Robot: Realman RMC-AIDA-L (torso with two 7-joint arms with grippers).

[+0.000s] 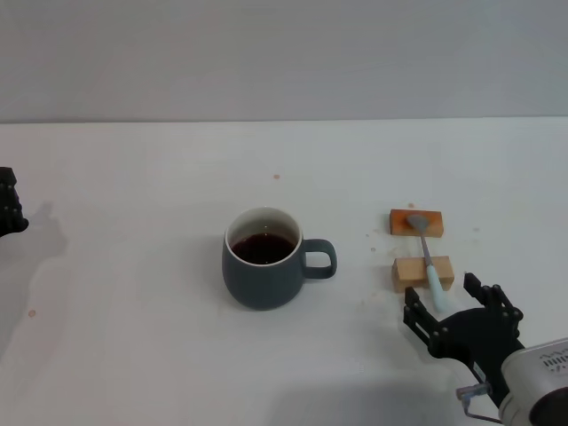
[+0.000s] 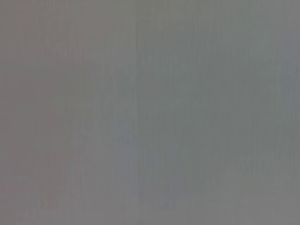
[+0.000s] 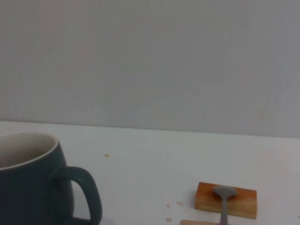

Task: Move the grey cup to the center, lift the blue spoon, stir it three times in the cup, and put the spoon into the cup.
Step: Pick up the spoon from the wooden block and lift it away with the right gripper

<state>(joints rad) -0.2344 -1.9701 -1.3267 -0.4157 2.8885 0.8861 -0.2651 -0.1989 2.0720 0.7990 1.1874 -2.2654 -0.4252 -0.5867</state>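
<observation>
The grey cup [image 1: 262, 266] stands mid-table with dark liquid inside, its handle pointing right; the right wrist view also shows the cup [image 3: 33, 187]. The blue spoon [image 1: 428, 259] lies across two wooden blocks to the cup's right, with its metal bowl on the far block and its pale handle end toward me. In the right wrist view only the spoon [image 3: 224, 194] bowl and neck appear. My right gripper [image 1: 450, 302] is open at the near end of the spoon handle, one finger on each side, holding nothing. My left gripper [image 1: 7, 206] sits at the table's far left edge.
An orange-brown block [image 1: 416, 222] and a paler block [image 1: 423, 272] hold up the spoon; the orange block [image 3: 234, 204] also shows in the right wrist view. Small brown spots mark the white table [image 1: 142, 177]. The left wrist view is plain grey.
</observation>
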